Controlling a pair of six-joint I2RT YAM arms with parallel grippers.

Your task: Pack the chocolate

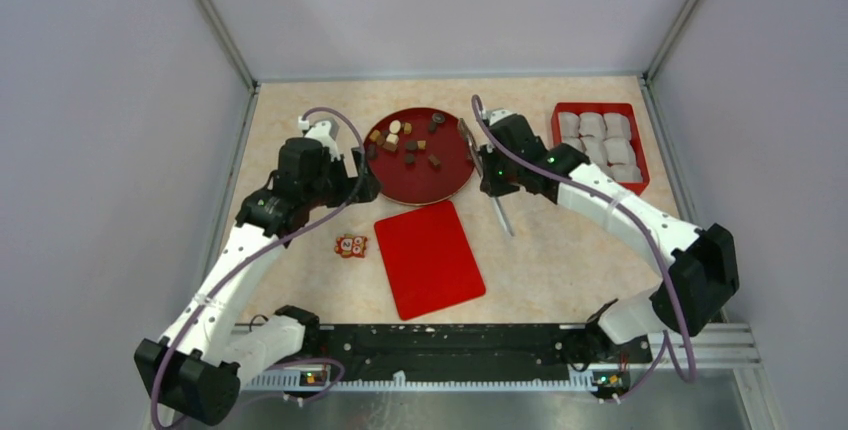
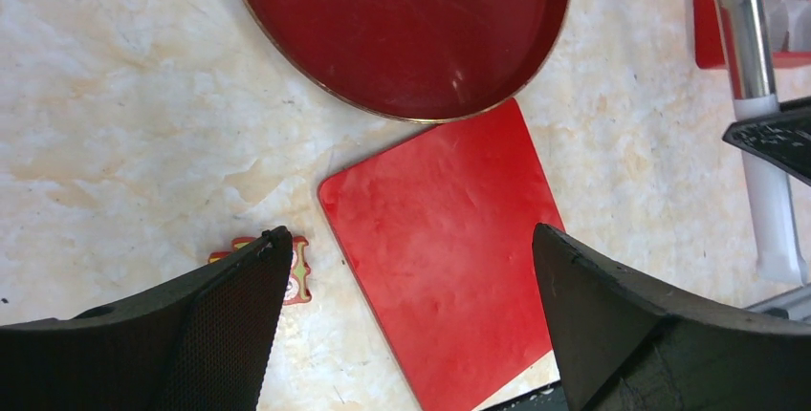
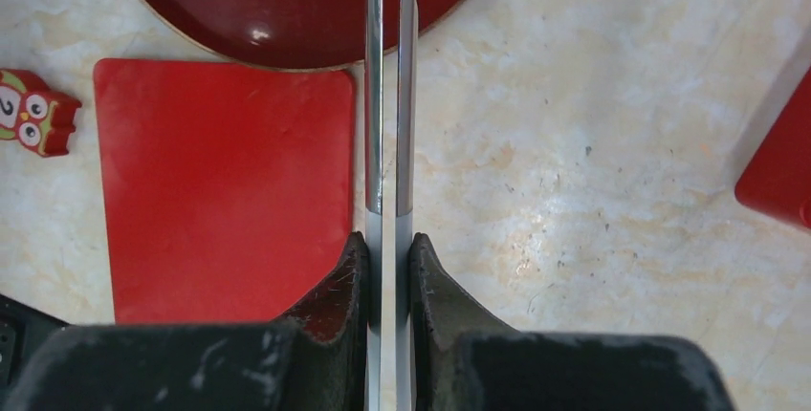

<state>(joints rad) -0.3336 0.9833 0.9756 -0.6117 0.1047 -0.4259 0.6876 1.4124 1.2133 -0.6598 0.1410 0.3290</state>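
**A:** What are the right fingers doing?

**B:** The right fingers are pinched tight on one pair of metal tongs. Its two blades are pressed together and reach over the rim of a round red plate.

**A:** And the left?

**B:** The left fingers stand wide apart and hold nothing. They hover over the tabletop, above one flat red mat.

**A:** Where is the chocolate?

**B:** The chocolate is on that one plate. There are roughly fourteen tiny chunks, mostly dark brown, a few tan and two white or cream.

**A:** Anything else?

**B:** One small owl-patterned piece lies just left of the mat. One red tray at the far right holds white paper cups. The right arm hides some, so I cannot count them.
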